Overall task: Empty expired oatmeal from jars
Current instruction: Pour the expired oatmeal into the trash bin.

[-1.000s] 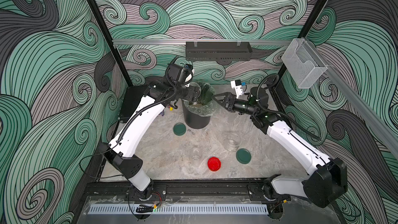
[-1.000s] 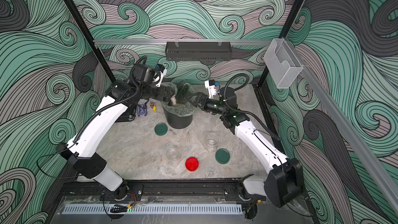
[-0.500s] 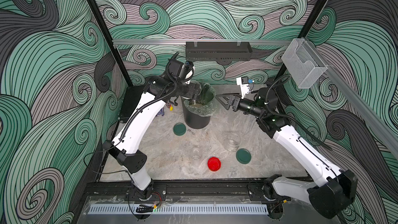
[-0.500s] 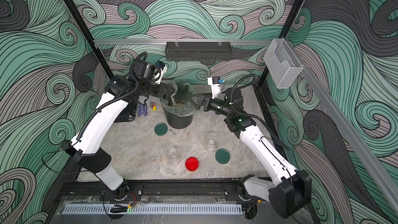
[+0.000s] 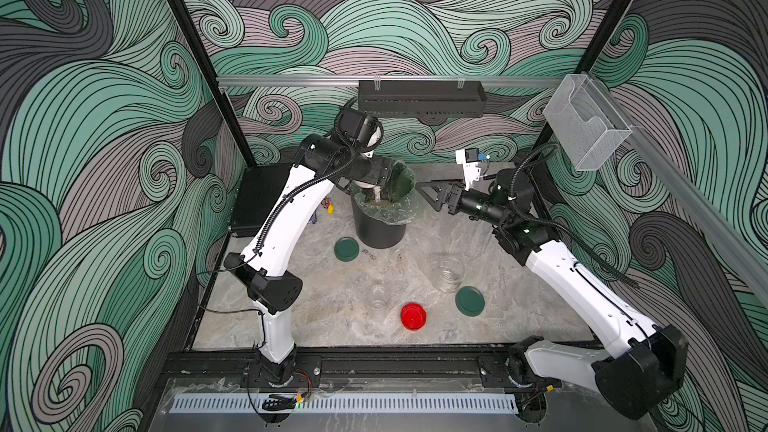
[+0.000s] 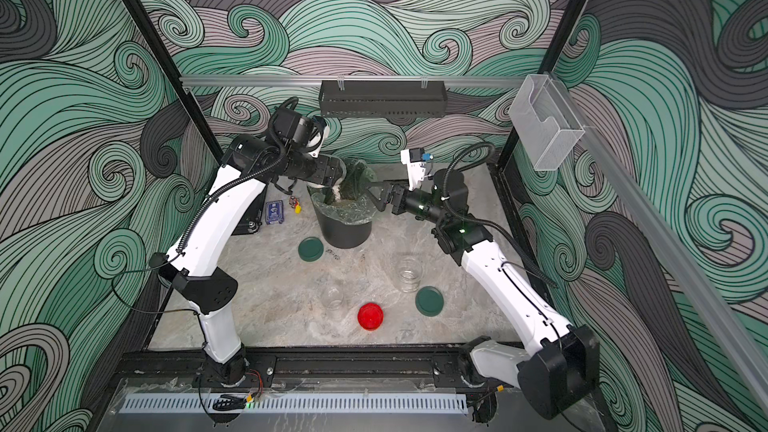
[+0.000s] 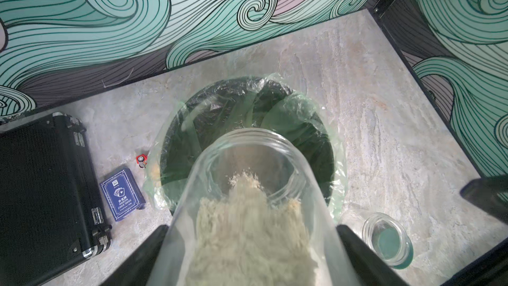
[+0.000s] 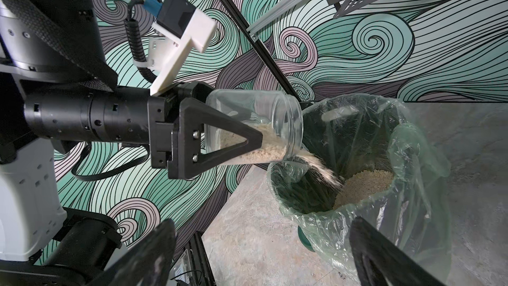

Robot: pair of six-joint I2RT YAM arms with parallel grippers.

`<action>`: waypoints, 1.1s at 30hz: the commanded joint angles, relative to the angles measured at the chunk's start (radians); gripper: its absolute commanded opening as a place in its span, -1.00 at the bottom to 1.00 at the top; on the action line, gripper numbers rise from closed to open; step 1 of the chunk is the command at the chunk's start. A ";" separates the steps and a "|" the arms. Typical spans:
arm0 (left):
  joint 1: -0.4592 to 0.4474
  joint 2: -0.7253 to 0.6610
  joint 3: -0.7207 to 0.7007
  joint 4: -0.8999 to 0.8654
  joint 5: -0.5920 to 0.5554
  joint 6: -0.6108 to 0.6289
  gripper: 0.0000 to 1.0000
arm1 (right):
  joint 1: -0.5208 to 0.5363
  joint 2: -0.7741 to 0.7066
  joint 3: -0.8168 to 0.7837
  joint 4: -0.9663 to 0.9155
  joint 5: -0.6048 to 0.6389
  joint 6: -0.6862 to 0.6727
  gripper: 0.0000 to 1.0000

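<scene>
Now right gripper point(image 5: 420, 187) still beside bin point(image 5: 378, 231), jar point(image 8: 255, 110) perhaps tilted further.

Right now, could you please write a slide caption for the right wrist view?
Held in the left arm's jaws, a tilted glass jar pours oatmeal into the lined bin.

A black bin point(image 5: 379, 230) lined with pale green plastic stands directly below the left gripper point(image 5: 376, 179), just ahead of the tips of the right gripper point(image 5: 424, 195). Out to the left gripper's outer side a black case point(image 7: 41, 188) lies flat on the marbled tabletop point(image 7: 384, 105). Between case and bin lie a blue pack of playing cards point(image 7: 122, 198) and a small red-and-yellow trinket point(image 7: 141, 159). High above both grippers a black perforated shelf point(image 5: 419, 97) hangs on the aluminium rail point(image 5: 291, 81), with a clear plastic holder point(image 5: 584, 130) further along, past the right gripper.
</scene>
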 commanded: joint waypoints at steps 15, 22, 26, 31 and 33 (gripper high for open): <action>0.057 0.181 0.210 -0.094 0.068 -0.051 -1.00 | -0.004 -0.003 -0.004 0.009 0.008 -0.014 0.96; 0.058 0.225 0.230 -0.125 0.090 -0.041 -1.00 | -0.004 -0.002 0.008 -0.001 0.011 -0.016 0.96; 0.061 0.223 0.236 -0.121 0.090 -0.032 -1.00 | -0.004 0.006 0.019 -0.002 0.010 -0.014 0.96; 0.061 0.211 0.245 -0.117 0.086 -0.032 -1.00 | -0.003 0.012 0.019 0.002 0.008 -0.004 0.95; 0.062 0.204 0.250 -0.114 0.079 -0.034 -1.00 | -0.004 0.014 0.019 0.004 0.009 -0.003 0.95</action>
